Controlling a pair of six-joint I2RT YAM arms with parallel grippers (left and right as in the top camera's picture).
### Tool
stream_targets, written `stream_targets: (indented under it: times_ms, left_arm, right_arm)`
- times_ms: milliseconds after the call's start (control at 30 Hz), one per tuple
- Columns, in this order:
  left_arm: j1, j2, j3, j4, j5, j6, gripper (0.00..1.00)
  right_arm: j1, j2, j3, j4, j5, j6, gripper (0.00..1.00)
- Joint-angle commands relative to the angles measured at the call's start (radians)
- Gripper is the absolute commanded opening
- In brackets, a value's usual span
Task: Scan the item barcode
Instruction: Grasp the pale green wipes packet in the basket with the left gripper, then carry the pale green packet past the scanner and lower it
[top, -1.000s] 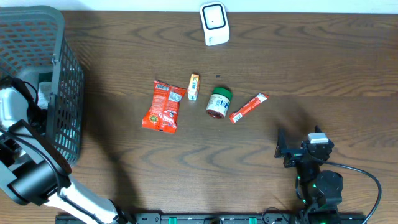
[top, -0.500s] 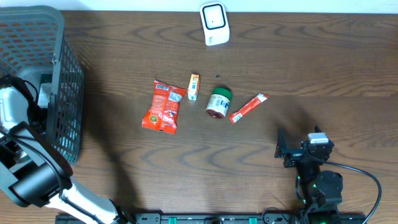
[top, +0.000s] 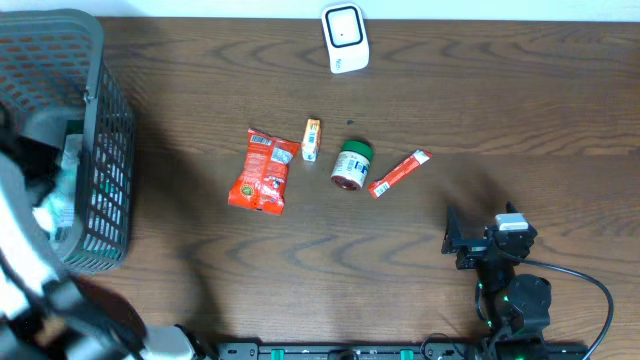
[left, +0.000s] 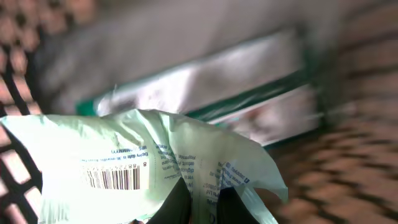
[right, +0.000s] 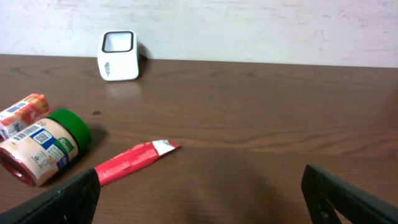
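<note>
A pale green packet with a printed barcode fills the left wrist view, and my left gripper is shut on its lower edge. Behind it lies another flat white and green pack inside the grey mesh basket. Overhead, my left arm is a blur over the basket, with the pale packet showing beside it. The white scanner stands at the table's far edge, also seen as the scanner in the right wrist view. My right gripper rests open near the front edge, holding nothing.
On the table's middle lie a red snack bag, a small orange box, a green-lidded jar on its side and a red stick pack. The basket walls surround the left gripper.
My left gripper has shut on the pale green packet in the basket. The left arm has shifted and now shows blurred overhead. The right arm has not moved.
</note>
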Motion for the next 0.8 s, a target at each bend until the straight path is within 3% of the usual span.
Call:
stream_targets:
  times_ms: [0, 167, 333, 533, 767]
  left_arm:
    - [0.002, -0.171, 0.027, 0.047, 0.020, 0.003, 0.08]
    - [0.001, -0.402, 0.027, 0.139, 0.236, 0.066, 0.08]
    - [-0.043, -0.529, 0.027, 0.088, 0.361, 0.067, 0.08]
    - [-0.230, -0.547, 0.019, -0.083, 0.362, 0.113, 0.11]
    - [-0.543, -0.499, -0.043, -0.161, 0.342, 0.140, 0.11]
  right_arm:
    - [-0.005, -0.002, -0.001, -0.003, 0.009, 0.013, 0.99]
    - [-0.005, -0.001, -0.001, -0.003, 0.009, 0.013, 0.99]
    - [-0.005, -0.002, -0.001, -0.003, 0.009, 0.013, 0.99]
    - [-0.005, -0.002, -0.001, -0.003, 0.009, 0.013, 0.99]
    - [-0.005, -0.001, -0.001, -0.003, 0.009, 0.013, 0.99]
